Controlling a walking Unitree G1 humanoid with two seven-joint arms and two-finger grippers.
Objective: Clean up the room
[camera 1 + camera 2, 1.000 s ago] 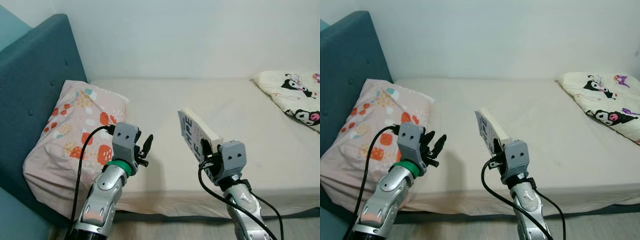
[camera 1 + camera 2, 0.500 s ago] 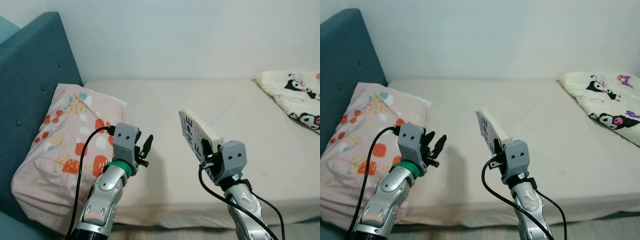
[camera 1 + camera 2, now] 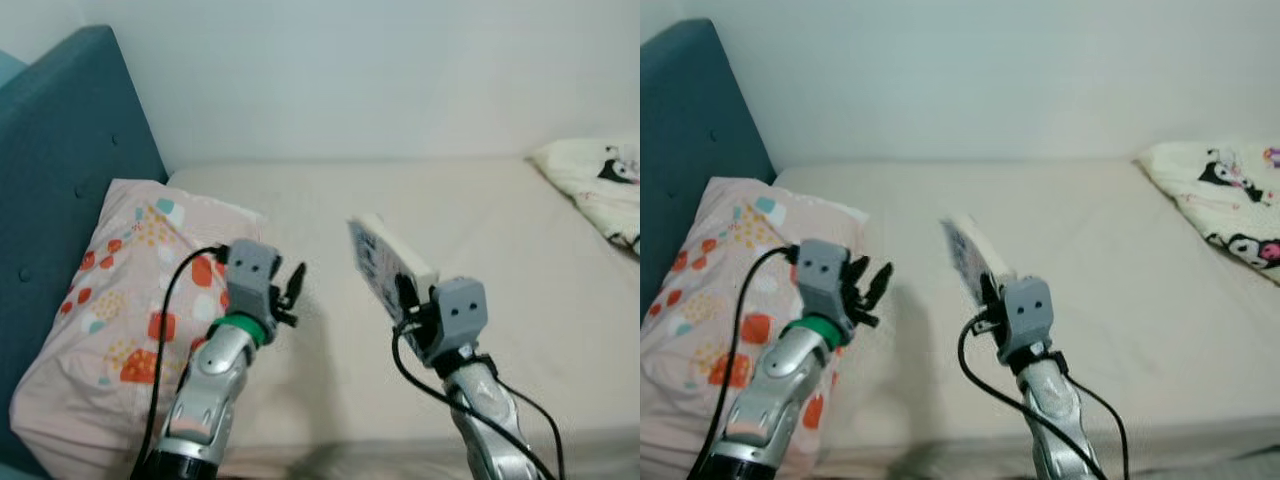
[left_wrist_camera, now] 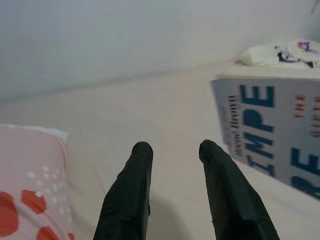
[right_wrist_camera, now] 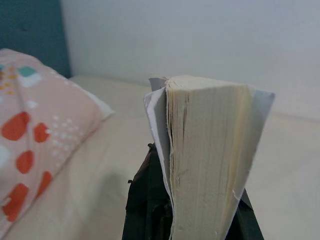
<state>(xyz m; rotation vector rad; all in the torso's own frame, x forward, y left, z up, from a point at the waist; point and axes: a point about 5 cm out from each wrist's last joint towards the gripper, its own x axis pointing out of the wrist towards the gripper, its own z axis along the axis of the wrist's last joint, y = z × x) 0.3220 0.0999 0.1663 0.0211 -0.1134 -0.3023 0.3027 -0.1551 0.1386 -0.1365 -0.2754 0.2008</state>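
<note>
My right gripper [image 3: 408, 298] is shut on a thick paperback book [image 3: 385, 263] with a pale cover and blue letters, held upright above the near part of the beige bed [image 3: 480, 220]. The book's page edges [image 5: 207, 150] face the right wrist camera, clamped between the black fingers [image 5: 145, 200]. My left gripper [image 3: 292, 292] is raised beside the pink patterned pillow [image 3: 120, 300], open, with nothing between its fingers [image 4: 131, 195]. The book's cover [image 4: 272, 135] stands to that gripper's right.
A teal padded headboard [image 3: 60, 160] rises on the left behind the pillow. A cream blanket with cartoon prints [image 3: 1220, 190] lies at the far right of the bed. A white wall [image 3: 350, 70] runs along the far side.
The whole picture has shifted as the camera moved closer to the bed; the bed's front edge and the floor have dropped lower in view. Both grippers keep their hold and pose.
</note>
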